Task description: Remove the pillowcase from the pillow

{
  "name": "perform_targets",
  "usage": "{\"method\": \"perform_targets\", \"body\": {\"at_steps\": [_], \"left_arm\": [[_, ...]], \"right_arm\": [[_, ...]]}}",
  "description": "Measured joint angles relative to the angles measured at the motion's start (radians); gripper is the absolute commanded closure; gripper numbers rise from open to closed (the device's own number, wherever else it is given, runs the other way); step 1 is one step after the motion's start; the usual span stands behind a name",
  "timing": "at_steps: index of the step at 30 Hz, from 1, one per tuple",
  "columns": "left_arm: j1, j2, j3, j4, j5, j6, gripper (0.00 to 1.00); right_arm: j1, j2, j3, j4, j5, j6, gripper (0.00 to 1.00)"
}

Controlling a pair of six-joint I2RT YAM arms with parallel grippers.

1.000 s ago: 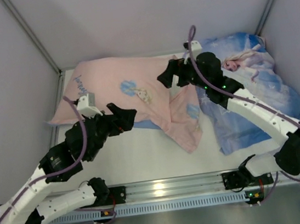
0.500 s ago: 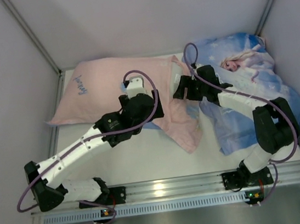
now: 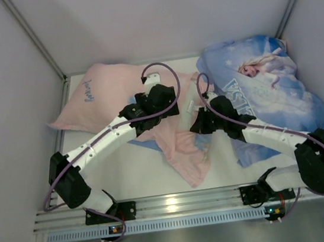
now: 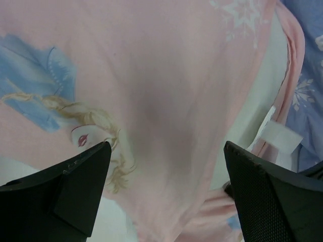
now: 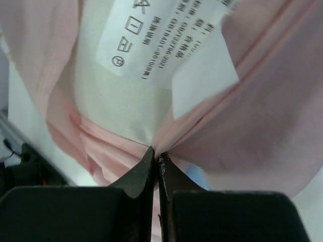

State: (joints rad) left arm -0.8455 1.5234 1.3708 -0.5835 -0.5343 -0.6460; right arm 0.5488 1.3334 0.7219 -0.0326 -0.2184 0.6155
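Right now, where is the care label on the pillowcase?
In the right wrist view, the care label sits just above the right gripper, which pinches the pink pillowcase beside it.

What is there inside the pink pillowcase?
The white pillow shows at the open end, beside a printed label. The rest of it is covered by the pillowcase.

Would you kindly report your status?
Right end effector shut on pillowcase edge. Left end effector open above it. Pillow mostly covered. Blue Elsa pillow alongside.

Pink pillowcase (image 3: 111,95) — Elsa print, blue Elsa pillow (image 3: 279,99)
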Motion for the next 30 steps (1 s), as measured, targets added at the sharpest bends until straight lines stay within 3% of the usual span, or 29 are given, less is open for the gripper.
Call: {"method": "perform_targets", "body": {"at_steps": [4,10,11,12,13,15,18,23,30], "left_arm": [[0.0,-0.002,-0.02,0.008,0.041,-0.016,0.05],[-0.022,-0.051,-0.178,0.029,0.074,-0.043,0.07],[-0.029,-0.065,-0.212,0.037,0.074,-0.049,0.07],[-0.034,-0.082,-0.24,0.041,0.074,-0.055,0.07],[-0.039,-0.103,-0.268,0.042,0.074,-0.059,0.07],[-0.045,-0.14,-0.311,0.043,0.071,-0.061,0.07],[-0.045,-0.174,-0.354,0.047,0.063,-0.063,0.09],[-0.037,-0.18,-0.439,0.073,0.043,-0.097,0.36],[0.019,-0.294,-0.573,0.095,0.058,-0.141,0.39]], "right_arm": [[0.15,-0.131,-0.134,0.05,0.016,0.072,1.0],[0.331,-0.266,-0.295,0.1,0.122,0.192,0.97],[0.338,-0.285,-0.307,0.1,0.137,0.203,0.89],[0.34,-0.304,-0.319,0.101,0.151,0.214,0.66],[0.341,-0.319,-0.328,0.099,0.163,0.221,0.54],[0.341,-0.343,-0.336,0.085,0.185,0.221,0.4],[0.344,-0.394,-0.325,0.011,0.246,0.206,0.32],[0.336,-0.513,-0.207,-0.193,0.41,0.137,0.28],[0.211,-0.486,0.028,-0.317,0.504,0.01,0.29]]}}
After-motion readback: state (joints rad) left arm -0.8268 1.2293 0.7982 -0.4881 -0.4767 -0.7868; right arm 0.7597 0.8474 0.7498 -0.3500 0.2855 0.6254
